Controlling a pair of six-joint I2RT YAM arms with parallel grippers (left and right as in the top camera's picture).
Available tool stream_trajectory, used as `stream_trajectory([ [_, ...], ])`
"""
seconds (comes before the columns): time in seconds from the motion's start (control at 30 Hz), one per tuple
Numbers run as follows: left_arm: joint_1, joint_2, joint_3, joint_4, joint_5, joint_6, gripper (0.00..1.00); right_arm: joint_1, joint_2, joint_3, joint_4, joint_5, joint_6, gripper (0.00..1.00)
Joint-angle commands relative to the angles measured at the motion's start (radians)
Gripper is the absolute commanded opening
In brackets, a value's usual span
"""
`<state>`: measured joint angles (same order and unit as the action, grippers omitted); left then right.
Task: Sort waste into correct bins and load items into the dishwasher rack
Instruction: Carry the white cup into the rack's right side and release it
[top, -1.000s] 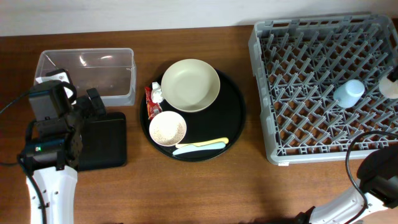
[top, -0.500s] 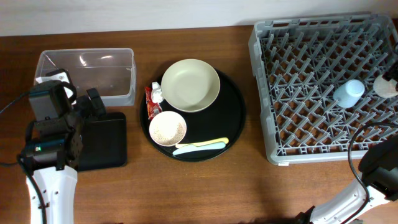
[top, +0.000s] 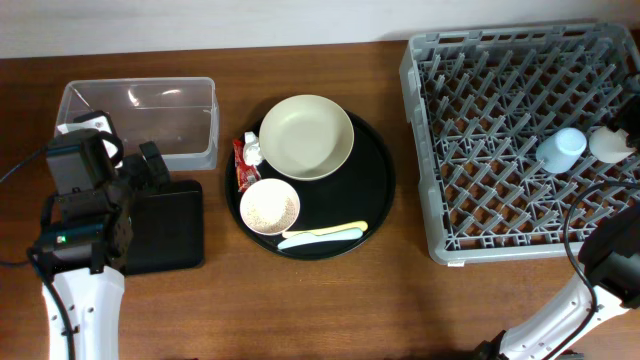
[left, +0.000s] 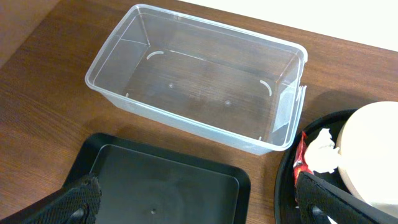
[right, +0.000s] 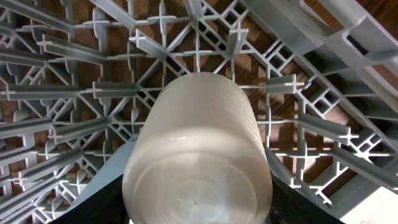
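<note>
My right gripper (right: 199, 202) is shut on the white cup (right: 198, 155), holding it base-up over the grey dishwasher rack (top: 500, 60) near its right edge. In the overhead view the white cup (top: 608, 143) hangs just right of the light blue cup (top: 560, 148) standing in the rack. My left gripper (left: 205, 210) is open and empty above the shallow black tray (left: 161, 183), in front of the clear tub (left: 199, 87). The red wrapper (top: 240, 162) and white tissue (top: 252, 150) lie on the round black tray beside the cream bowl (top: 306, 136).
The round black tray (top: 382, 175) also carries a small white bowl (top: 269, 207) with rice grains inside, a yellow utensil (top: 335, 230) and a pale blue utensil (top: 303, 241). Bare wooden table (top: 330, 310) runs along the front.
The white cup in my right gripper has moved left over the rack, closer to the light blue cup. The left arm has stayed still.
</note>
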<state>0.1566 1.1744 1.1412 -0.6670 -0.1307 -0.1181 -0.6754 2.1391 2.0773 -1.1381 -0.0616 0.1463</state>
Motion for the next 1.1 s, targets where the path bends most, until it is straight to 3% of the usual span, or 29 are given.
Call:
stream_trajectory([
  [0.0, 0.003, -0.002, 0.016, -0.001, 0.011, -0.013, 1.00, 0.001, 0.016, 0.002, 0.018, -0.006, 0.006, 0.66],
  [0.73, 0.003, -0.002, 0.016, -0.001, 0.011, -0.013, 1.00, 0.000, 0.016, 0.002, 0.061, -0.006, 0.005, 0.67],
  [0.97, 0.003, -0.002, 0.016, -0.001, 0.011, -0.013, 1.00, 0.000, 0.016, 0.002, 0.036, -0.006, -0.011, 0.73],
  [1.07, 0.003, -0.002, 0.016, -0.001, 0.011, -0.013, 1.00, 0.002, 0.001, 0.003, 0.005, -0.092, -0.057, 0.72],
])
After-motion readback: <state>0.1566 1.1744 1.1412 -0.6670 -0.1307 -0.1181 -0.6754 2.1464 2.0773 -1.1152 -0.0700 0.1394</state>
